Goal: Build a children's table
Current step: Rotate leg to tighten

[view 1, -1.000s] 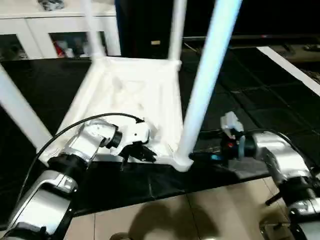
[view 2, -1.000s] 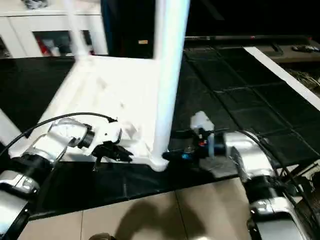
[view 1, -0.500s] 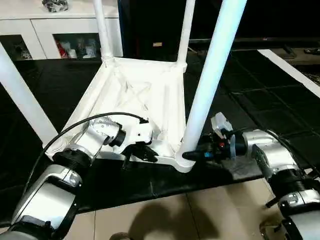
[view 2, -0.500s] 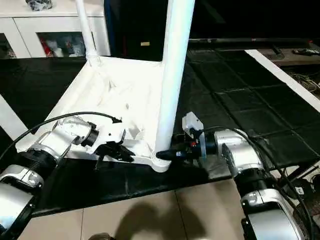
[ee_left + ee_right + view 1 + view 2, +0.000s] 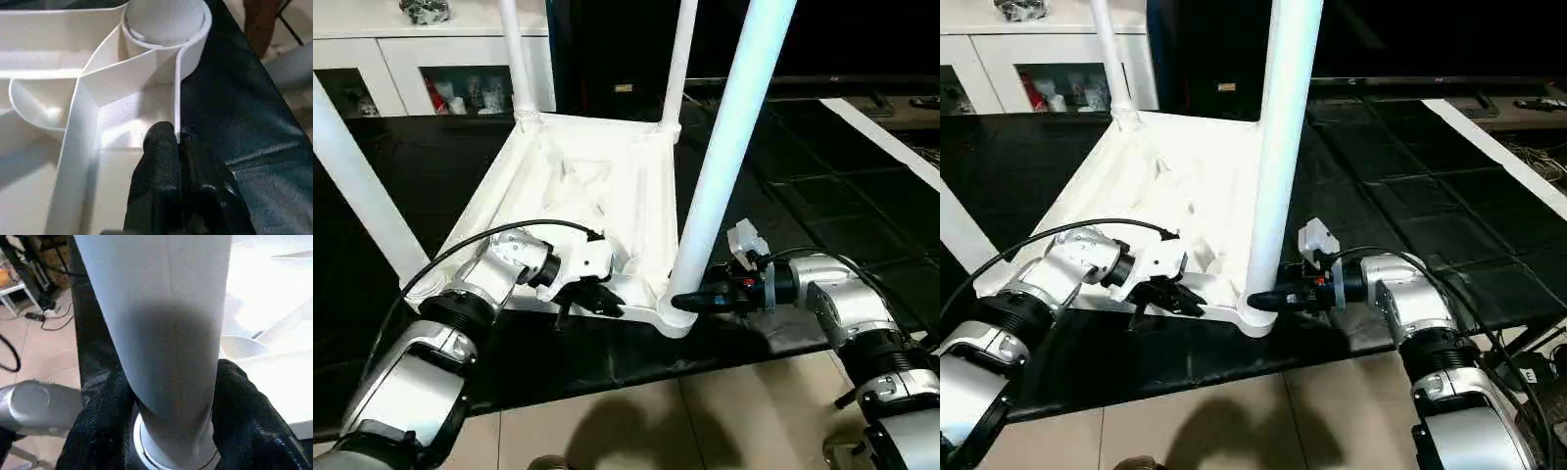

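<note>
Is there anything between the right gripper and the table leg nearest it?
Nothing visible. The right gripper already has its fingers on either side of the near leg, close above its socket in the upturned children's table.

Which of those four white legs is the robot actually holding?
The near-right leg, closest to the camera. The right gripper has its fingers clasped around its base; the other three legs stand untouched.

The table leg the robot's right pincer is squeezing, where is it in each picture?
Left eye view: the table leg rises right of centre.
Right eye view: the same leg, in the middle.
Left wrist view: its round socket sits at the frame's corner.
Right wrist view: it stands between the right pincer's fingers.
Shared landmark: that corner socket.
</note>
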Tool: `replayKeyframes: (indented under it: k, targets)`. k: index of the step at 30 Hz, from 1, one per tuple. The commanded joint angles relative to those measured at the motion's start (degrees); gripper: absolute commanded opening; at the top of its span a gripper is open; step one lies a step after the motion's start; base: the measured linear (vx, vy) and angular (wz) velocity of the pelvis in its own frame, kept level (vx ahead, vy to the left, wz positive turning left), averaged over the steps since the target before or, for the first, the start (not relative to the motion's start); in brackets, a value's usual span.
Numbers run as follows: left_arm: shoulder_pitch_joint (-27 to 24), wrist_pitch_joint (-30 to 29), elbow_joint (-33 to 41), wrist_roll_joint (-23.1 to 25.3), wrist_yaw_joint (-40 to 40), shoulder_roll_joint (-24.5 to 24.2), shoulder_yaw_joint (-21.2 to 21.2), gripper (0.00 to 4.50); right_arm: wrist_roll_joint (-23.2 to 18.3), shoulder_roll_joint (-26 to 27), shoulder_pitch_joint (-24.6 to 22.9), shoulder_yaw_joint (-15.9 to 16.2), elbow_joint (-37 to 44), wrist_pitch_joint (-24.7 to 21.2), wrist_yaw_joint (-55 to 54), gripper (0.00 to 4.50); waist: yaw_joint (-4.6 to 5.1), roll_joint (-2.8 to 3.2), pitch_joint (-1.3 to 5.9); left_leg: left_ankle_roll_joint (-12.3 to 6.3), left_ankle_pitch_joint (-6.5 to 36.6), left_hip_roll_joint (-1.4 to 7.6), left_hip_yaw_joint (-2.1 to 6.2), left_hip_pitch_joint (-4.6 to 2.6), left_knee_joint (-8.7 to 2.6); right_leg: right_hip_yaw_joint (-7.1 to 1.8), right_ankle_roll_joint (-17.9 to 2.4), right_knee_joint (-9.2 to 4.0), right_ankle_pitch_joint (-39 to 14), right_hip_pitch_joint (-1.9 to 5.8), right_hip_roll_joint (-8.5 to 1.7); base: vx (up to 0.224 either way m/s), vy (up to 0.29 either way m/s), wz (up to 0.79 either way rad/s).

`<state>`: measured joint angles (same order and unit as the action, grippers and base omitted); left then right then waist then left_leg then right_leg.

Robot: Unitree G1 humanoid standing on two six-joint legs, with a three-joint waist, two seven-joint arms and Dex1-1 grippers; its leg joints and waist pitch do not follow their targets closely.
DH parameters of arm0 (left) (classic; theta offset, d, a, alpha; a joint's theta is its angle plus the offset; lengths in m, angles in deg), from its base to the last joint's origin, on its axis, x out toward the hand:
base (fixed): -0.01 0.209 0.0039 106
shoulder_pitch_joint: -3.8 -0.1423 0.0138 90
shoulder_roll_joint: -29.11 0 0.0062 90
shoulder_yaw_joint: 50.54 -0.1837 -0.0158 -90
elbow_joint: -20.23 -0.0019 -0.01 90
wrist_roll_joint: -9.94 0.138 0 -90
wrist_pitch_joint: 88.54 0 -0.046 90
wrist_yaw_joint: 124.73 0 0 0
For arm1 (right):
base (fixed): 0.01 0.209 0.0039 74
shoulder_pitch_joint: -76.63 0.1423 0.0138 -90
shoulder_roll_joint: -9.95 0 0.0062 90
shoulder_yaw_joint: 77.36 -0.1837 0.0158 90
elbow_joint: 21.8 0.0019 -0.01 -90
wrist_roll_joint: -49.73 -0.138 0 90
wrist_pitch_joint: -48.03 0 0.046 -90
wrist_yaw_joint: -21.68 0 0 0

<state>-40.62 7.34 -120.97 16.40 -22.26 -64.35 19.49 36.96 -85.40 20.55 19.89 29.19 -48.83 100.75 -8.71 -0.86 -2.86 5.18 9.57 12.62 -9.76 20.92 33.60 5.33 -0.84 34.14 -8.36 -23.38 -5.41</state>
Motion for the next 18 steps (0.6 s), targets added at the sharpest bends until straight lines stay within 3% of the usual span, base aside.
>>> replayKeyframes:
  k: [1,2,4,5,6,7,8,9,11,12,14,15,17,18]
  targets:
    - [2.27,-4.69,0.18,-0.73,9.03,2.77,2.47,0.00,0.87,2.78,-1.17,-0.05,1.61,-2.31,-7.60,1.93,0.51,0.15,3.60,-0.24,18.80,0.93,-0.16,-0.88,-4.43,-2.26,-10.71,-4.35,-22.81,2.60,-3.12,0.000,0.000,0.00]
    - [2.31,-5.35,0.32,-0.90,9.85,3.10,2.78,0.00,0.84,3.20,-1.39,-0.32,1.88,-2.81,-8.81,1.93,0.80,0.04,3.57,0.25,19.26,0.79,-0.02,-0.77,-4.53,-2.19,-9.91,-4.46,-24.41,2.72,-3.19,0.000,0.000,0.00]
    - [2.51,-12.05,2.32,-2.74,17.34,6.67,5.78,0.00,0.95,7.87,-3.57,-2.58,4.60,-7.94,-21.23,1.93,1.26,0.05,3.39,0.85,19.54,0.62,0.07,-0.86,-4.62,-2.20,-8.66,-4.85,-26.93,2.58,-3.16,0.000,0.000,0.00]
    - [2.51,-12.88,2.66,-3.00,18.28,7.18,6.16,0.00,1.07,8.57,-3.83,-2.83,4.89,-8.45,-22.92,1.93,1.75,-0.20,3.35,1.26,19.68,0.34,0.28,-0.62,-4.67,-1.94,-7.43,-5.03,-29.37,2.82,-3.26,0.000,0.000,0.00]
    - [2.58,-14.70,3.44,-3.54,21.13,8.65,7.25,0.00,1.30,10.77,-4.00,-3.71,4.95,-9.53,-27.72,1.93,2.02,0.10,3.39,1.49,19.61,0.21,0.47,-0.40,-4.74,-1.79,-6.78,-5.05,-30.37,3.04,-3.28,0.000,0.000,0.00]
    - [2.64,-15.81,3.93,-3.85,23.01,9.61,7.98,0.00,1.44,12.21,-4.05,-4.32,4.89,-10.16,-30.81,1.93,2.69,-0.08,3.37,1.59,20.00,-0.01,0.53,-0.28,-4.75,-1.50,-5.18,-5.54,-32.80,3.00,-3.15,0.000,0.000,0.00]
    - [2.65,-17.26,4.79,-3.92,25.53,10.94,8.76,0.00,1.69,14.42,-3.62,-5.33,4.25,-10.89,-35.50,1.93,3.01,-0.09,3.44,1.16,20.20,-0.11,0.42,-0.75,-4.45,-1.54,-4.69,-6.11,-33.83,2.52,-3.27,0.000,0.000,0.00]
    - [2.70,-18.69,5.74,-3.82,28.55,12.61,9.48,0.00,2.18,17.12,-2.70,-6.47,3.00,-11.27,-41.40,1.93,3.20,0.00,3.51,1.08,20.05,-0.06,0.35,-0.91,-4.40,-1.71,-5.21,-6.03,-32.91,2.35,-3.24,0.000,0.000,0.00]
    - [2.66,-19.22,6.15,-3.74,29.28,12.99,9.62,0.00,2.31,17.73,-2.54,-6.70,2.89,-11.44,-42.83,1.93,3.82,-0.01,3.58,0.46,19.60,-0.14,0.36,-0.60,-4.54,-1.59,-5.60,-5.97,-30.69,2.49,-2.90,0.000,0.000,0.00]
    - [2.75,-19.93,6.90,-3.70,30.70,14.10,9.76,0.00,1.87,19.48,-1.54,-7.76,1.94,-11.81,-46.41,1.93,3.78,0.39,3.64,0.20,19.48,-0.11,0.34,-0.74,-4.54,-1.71,-5.91,-5.97,-29.63,2.41,-2.91,0.000,0.000,0.00]
    - [2.64,-20.84,8.24,-3.31,31.74,15.36,9.47,0.00,2.01,21.39,-0.56,-8.54,1.85,-12.43,-50.01,1.93,4.08,0.05,3.78,-0.01,17.76,0.00,0.17,-0.45,-4.64,-1.94,-7.34,-5.33,-24.99,2.63,-2.70,0.000,0.000,0.00]
    - [2.49,-20.08,8.37,-2.62,31.76,15.45,8.89,0.00,2.38,21.86,-0.37,-8.84,2.05,-12.40,-51.42,2.28,4.07,0.05,3.88,-0.18,17.10,-0.01,0.10,-0.49,-4.61,-1.99,-7.70,-5.21,-23.58,2.65,-2.66,0.000,0.000,0.00]
    - [1.92,-18.56,8.56,-1.38,30.98,14.68,7.87,0.00,2.77,21.96,-0.45,-9.28,2.75,-12.84,-52.73,2.28,3.98,-0.03,4.07,-0.93,14.00,-0.07,-0.14,-0.22,-4.48,-2.20,-8.88,-4.62,-18.17,2.98,-2.56,0.000,0.000,0.00]
    - [1.55,-17.86,8.70,-1.11,30.44,14.12,7.60,0.00,3.23,21.72,-0.57,-9.36,3.04,-12.59,-53.06,2.51,3.97,-0.02,4.04,-1.11,13.54,-0.05,-0.20,-0.23,-4.47,-2.24,-9.22,-4.55,-17.16,2.95,-2.54,0.000,0.000,0.00]
